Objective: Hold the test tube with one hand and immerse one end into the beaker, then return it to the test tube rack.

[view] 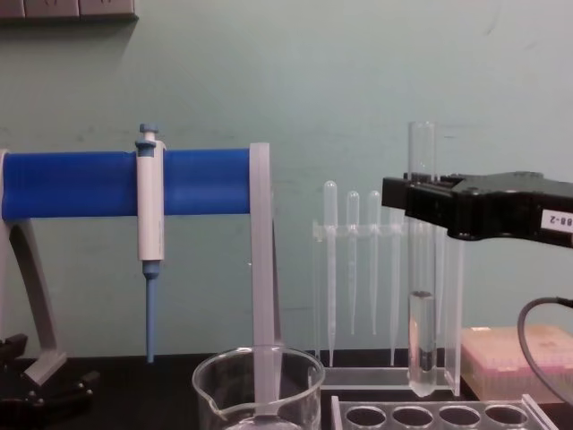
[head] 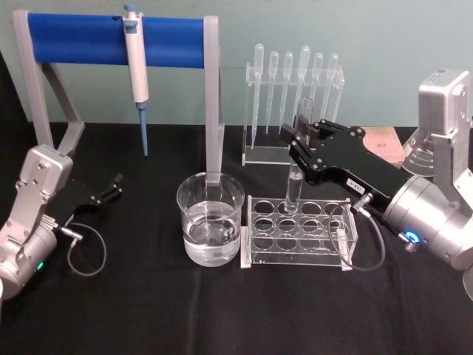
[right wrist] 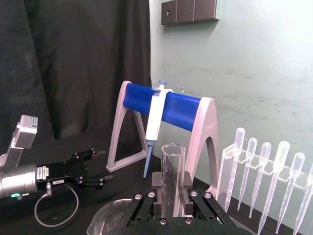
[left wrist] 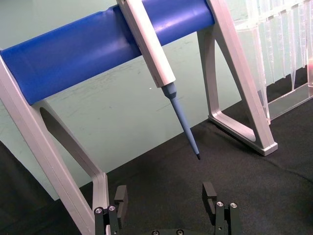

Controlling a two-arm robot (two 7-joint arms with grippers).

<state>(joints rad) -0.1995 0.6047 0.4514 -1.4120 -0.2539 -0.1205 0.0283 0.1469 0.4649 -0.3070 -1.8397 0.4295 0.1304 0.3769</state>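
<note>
Closest is the right hand (right wrist: 171,188), closed narrowly on the tube (right wrist: 172,166) a little under its open rim and holding it upright. In the chest view the tube (view: 422,340) hangs with its round bottom right at the top of the rack (head: 295,257), over a back-row hole towards the end that faces the beaker (head: 186,222). I cannot tell whether the tip has entered the hole or stops just short of it. The tube's lower part looks filled with clear liquid.

The beaker stands on the counter (head: 222,310) just beside the rack's left end, with water to somewhat under half, and the tube is apart from it. The left hand (head: 114,185) hangs low at the left of the counter, spread wide and holding nothing, well apart from the beaker.

The grasp is done. The pictures do not settle whether the dip is. If it is ahead, the tube must go up, across to the beaker, down into the water, and back to the rack. If it is behind, what is left is to lower the tube into its hole and let go. Either way the release is not yet done
</note>
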